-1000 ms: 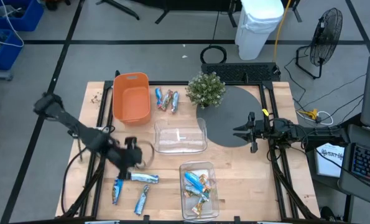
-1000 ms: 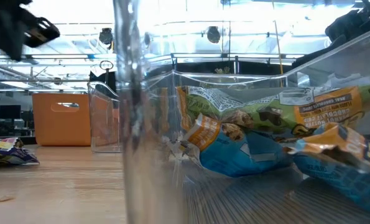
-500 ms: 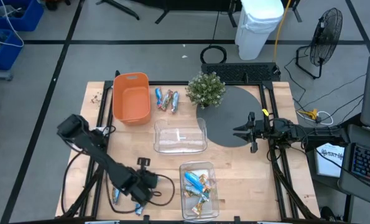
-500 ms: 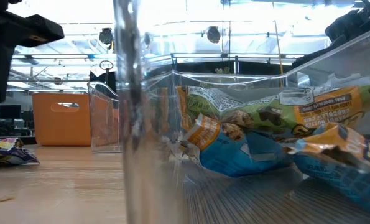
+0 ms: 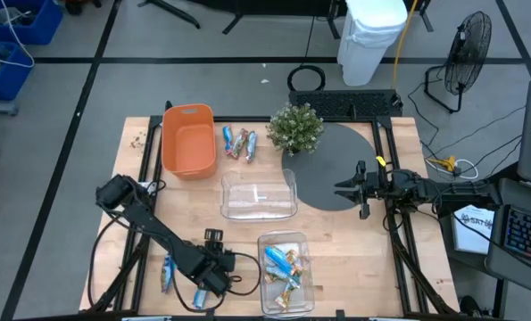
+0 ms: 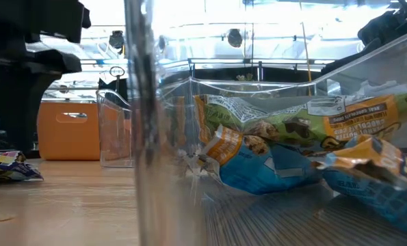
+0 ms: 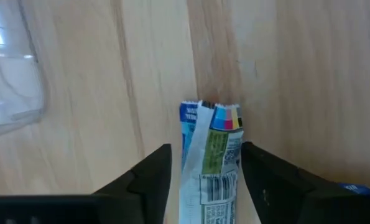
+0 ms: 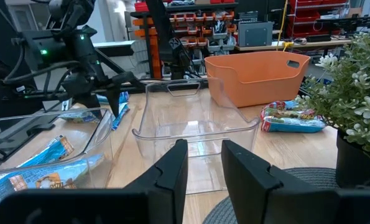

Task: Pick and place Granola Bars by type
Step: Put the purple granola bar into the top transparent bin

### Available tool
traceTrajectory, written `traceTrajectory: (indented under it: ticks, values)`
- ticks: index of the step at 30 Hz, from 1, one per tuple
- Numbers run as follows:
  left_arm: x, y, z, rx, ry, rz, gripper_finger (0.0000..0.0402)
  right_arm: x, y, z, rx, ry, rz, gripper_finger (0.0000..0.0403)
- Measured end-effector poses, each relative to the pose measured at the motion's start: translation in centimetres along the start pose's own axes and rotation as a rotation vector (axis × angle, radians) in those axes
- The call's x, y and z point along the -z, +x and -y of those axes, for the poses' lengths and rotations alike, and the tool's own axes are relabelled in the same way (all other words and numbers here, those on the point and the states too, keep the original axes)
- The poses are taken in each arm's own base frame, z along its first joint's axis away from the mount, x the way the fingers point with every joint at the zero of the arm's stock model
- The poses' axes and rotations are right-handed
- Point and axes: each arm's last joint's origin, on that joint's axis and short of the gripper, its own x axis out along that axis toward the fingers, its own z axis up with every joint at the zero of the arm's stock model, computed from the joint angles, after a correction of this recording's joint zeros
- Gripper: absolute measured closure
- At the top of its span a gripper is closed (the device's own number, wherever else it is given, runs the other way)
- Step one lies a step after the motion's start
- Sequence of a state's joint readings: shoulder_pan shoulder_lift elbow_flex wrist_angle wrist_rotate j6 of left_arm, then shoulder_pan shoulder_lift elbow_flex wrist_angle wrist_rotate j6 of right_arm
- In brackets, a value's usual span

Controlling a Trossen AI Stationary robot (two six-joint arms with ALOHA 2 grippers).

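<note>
High view shows your left gripper [image 5: 213, 275] low in the frame, left of centre, sitting just left of the clear bin [image 5: 286, 272] that holds a pile of blue and gold granola bars [image 5: 283, 266]. Left wrist view gives you the detail: the two dark fingers [image 7: 148, 180] are spread, one on each side of a blue-and-silver granola bar [image 7: 211, 162] lying on the wooden table [image 7: 296, 74]; you can't tell from it whether either finger touches the wrapper. Another blue bar [image 5: 167, 273] lies just left of that gripper in the high view, near the table's lower left edge. Toward the upper middle of the high view, a small cluster of bars [image 5: 237, 142] lies between the orange bin [image 5: 188, 141] and the potted plant [image 5: 296, 128]; below them sits an empty clear bin [image 5: 259, 196]. Your right gripper [image 5: 344, 188] waits at the right of the frame over the dark round mat [image 5: 336, 165], and the right wrist view shows its fingers [image 8: 172, 171] set a little apart, holding nothing
</note>
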State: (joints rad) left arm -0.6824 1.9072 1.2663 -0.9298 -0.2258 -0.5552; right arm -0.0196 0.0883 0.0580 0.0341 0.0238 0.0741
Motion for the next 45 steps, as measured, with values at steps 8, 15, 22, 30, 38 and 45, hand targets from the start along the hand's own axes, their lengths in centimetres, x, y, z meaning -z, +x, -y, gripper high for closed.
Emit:
traceTrajectory:
  ticks: [8,15,22,30,38,45]
  values:
    - [-0.5,0.1,0.0,0.028,-0.021,0.030,0.0212,0.0,0.0,0.0,0.000,0.000,0.000,0.0314]
    - [-0.9,0.3,-0.4,0.034,-0.054,0.039,0.0237,0.0,0.0,0.0,0.000,0.000,0.000,0.0314]
    - [-1.0,0.3,-0.5,0.062,-0.095,0.017,0.0249,0.0,0.0,0.0,0.000,0.000,0.000,0.0314]
    - [-0.5,0.3,-0.6,0.077,-0.098,-0.047,0.0249,0.0,0.0,0.0,0.000,0.000,0.000,0.0314]
    - [-0.4,0.3,-0.8,0.034,-0.140,-0.042,0.0240,0.0,0.0,0.0,0.000,0.000,0.000,0.0314]
    - [0.5,1.3,-1.0,0.040,-0.159,-0.094,0.0248,0.0,0.0,0.0,0.000,0.000,0.000,0.0314]
